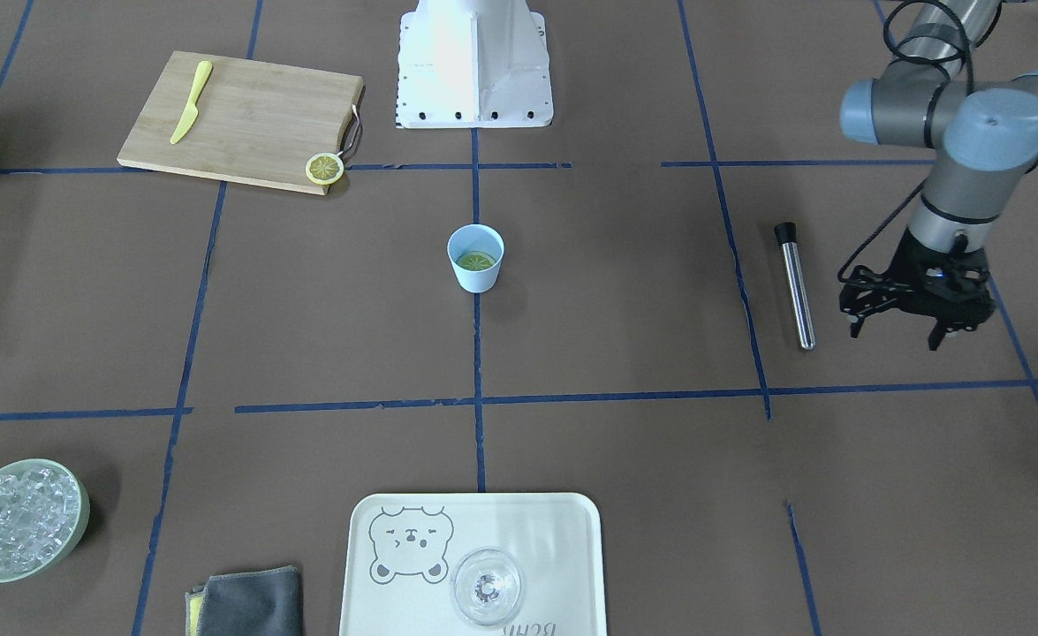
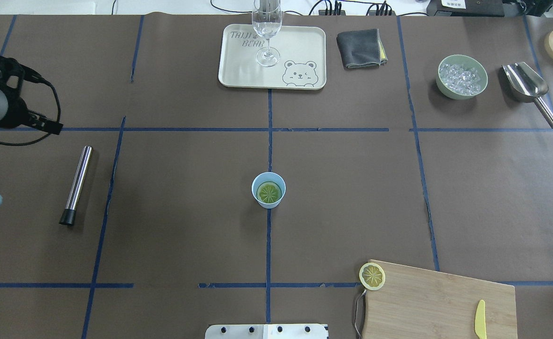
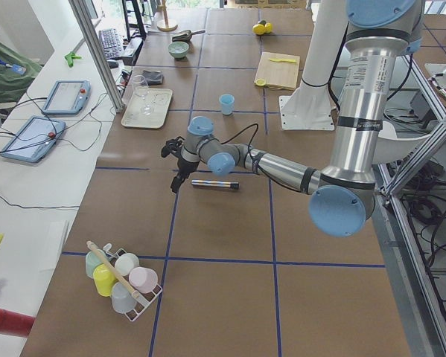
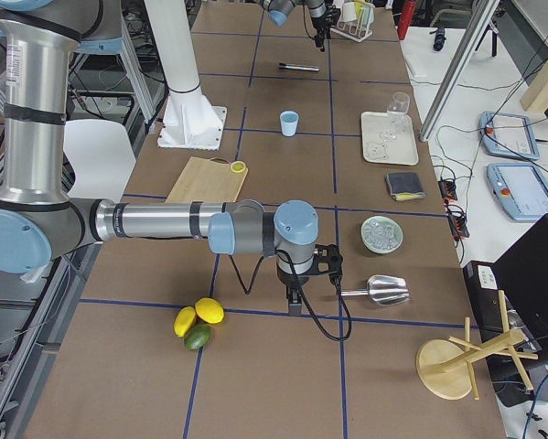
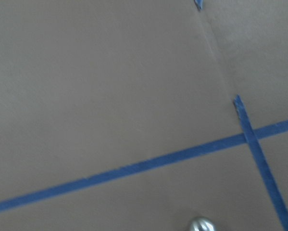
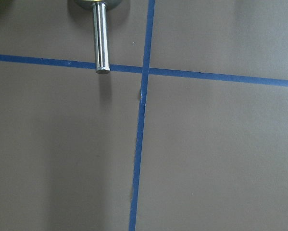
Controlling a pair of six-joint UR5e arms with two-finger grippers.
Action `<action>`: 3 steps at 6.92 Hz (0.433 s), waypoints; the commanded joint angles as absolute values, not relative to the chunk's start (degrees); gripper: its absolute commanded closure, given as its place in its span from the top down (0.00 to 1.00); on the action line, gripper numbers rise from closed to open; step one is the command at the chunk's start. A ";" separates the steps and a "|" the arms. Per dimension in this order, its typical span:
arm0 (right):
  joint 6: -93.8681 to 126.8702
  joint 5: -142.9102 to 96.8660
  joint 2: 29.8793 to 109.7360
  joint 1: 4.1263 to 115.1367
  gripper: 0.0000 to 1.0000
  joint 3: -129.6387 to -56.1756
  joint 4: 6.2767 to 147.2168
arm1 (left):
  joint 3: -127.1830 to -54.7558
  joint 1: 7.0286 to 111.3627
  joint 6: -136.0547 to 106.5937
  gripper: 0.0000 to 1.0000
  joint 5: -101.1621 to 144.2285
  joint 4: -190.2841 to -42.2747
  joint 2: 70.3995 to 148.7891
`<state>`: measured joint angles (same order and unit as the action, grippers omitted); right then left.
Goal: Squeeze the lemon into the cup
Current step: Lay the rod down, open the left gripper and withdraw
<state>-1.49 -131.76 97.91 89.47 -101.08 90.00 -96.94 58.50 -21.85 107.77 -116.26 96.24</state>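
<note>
The pale blue cup [image 1: 475, 269] stands upright at the table's middle, and also shows in the overhead view [image 2: 259, 181]. A yellow-green lemon slice [image 1: 476, 261] lies flat inside it, cut face up [image 2: 268, 192]. A second lemon slice [image 1: 325, 168] lies on the corner of the cutting board [image 2: 372, 276]. My left gripper [image 1: 896, 337] hangs open and empty above the table, far from the cup, beside a metal tube. My right gripper [image 4: 295, 302] shows only in the exterior right view, near the scoop; I cannot tell whether it is open or shut.
A metal tube with a black cap [image 1: 794, 284] lies near the left gripper. A wooden cutting board [image 1: 236, 115] carries a yellow knife [image 1: 192, 102]. A green bowl of ice [image 1: 19, 518], a grey cloth [image 1: 249, 602], a bear tray [image 1: 554, 530] with a clear glass [image 1: 486, 586] and a metal scoop [image 2: 525, 84] line the far edge.
</note>
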 commanded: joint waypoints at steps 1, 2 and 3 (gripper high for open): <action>-1.32 -131.84 97.91 89.47 1.00 -101.07 90.09 | -97.03 74.37 2.00 1.00 117.11 -107.46 95.89; -1.32 -131.92 97.91 89.47 1.00 -101.16 90.09 | -97.03 81.84 8.37 1.00 122.29 -100.79 95.98; -1.23 -131.92 97.91 89.47 1.00 -101.16 90.09 | -97.03 87.22 8.70 1.00 131.39 -96.20 95.54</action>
<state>-1.32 -131.89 97.91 89.47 -101.13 90.07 -97.03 79.29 4.47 121.85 -102.80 95.87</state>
